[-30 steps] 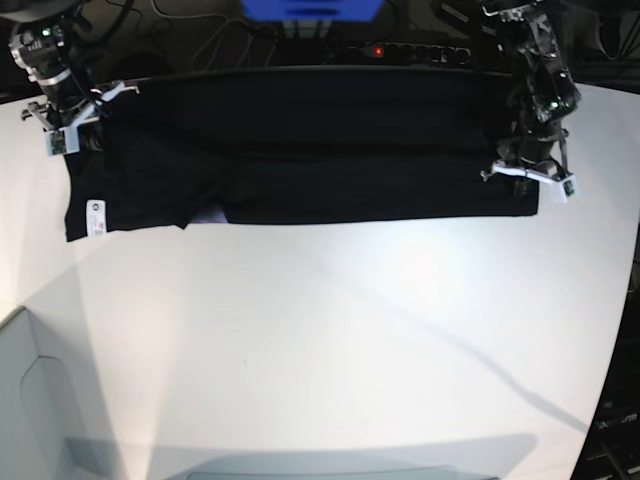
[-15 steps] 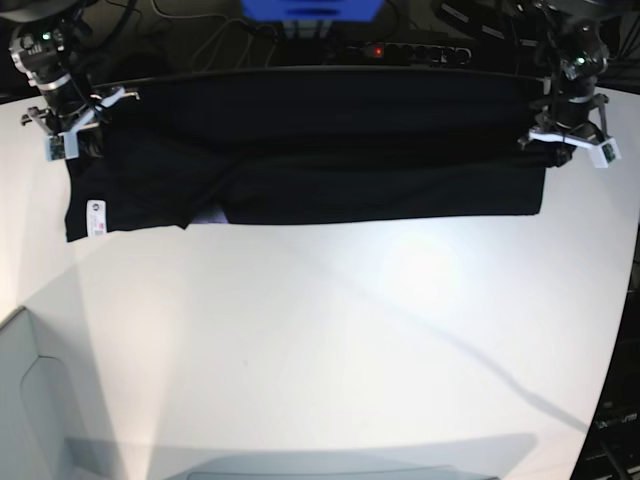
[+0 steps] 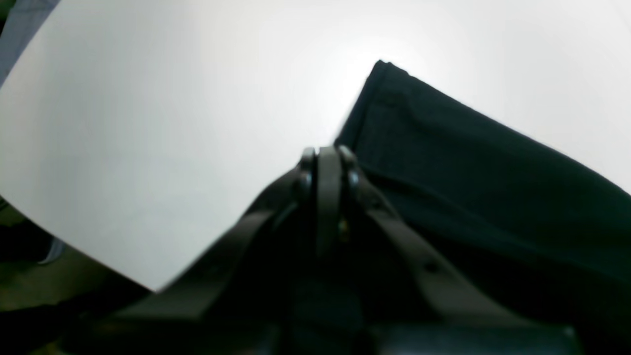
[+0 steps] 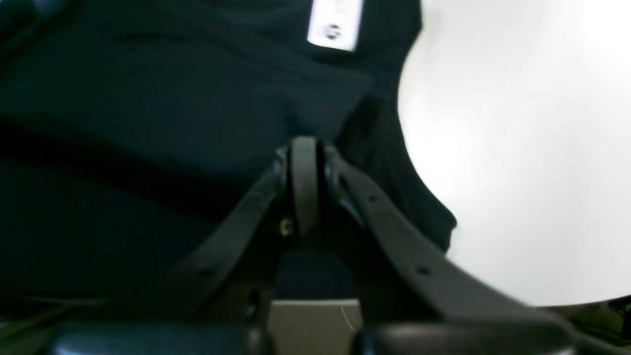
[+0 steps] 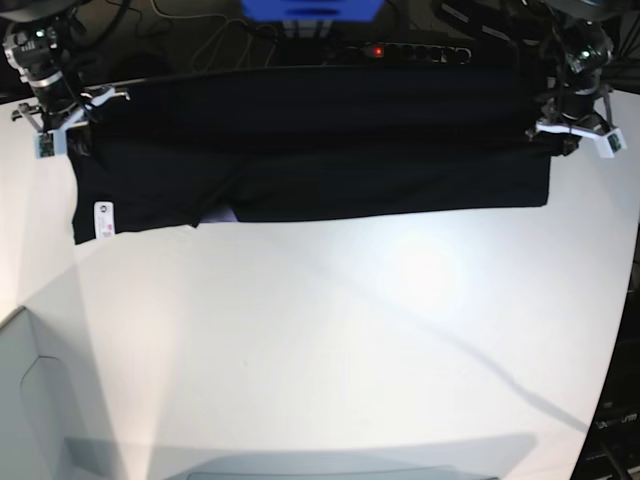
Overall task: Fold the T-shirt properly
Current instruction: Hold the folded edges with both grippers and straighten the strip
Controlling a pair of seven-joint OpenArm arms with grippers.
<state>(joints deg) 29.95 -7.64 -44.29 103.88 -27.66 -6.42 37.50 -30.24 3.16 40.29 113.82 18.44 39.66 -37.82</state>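
Matt black cloth T-shirt (image 5: pixel 330 150) w/ smooth white table (image 5: pixel 330 340).

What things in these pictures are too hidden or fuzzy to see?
- Printed side of the T-shirt: base view, hidden by its own black folds.
- White label: right wrist view, writing blurred and cut off by the top edge.
- Left gripper: left wrist view, too dark to tell what cloth it pinches.

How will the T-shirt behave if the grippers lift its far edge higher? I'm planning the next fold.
Probably floppy: the T-shirt sags in soft folds between the left gripper and right gripper, both shut on it. It looks light, hanging from two pinched corners. The loose near edge with the white label would likely drag across the table rather than lift flat.
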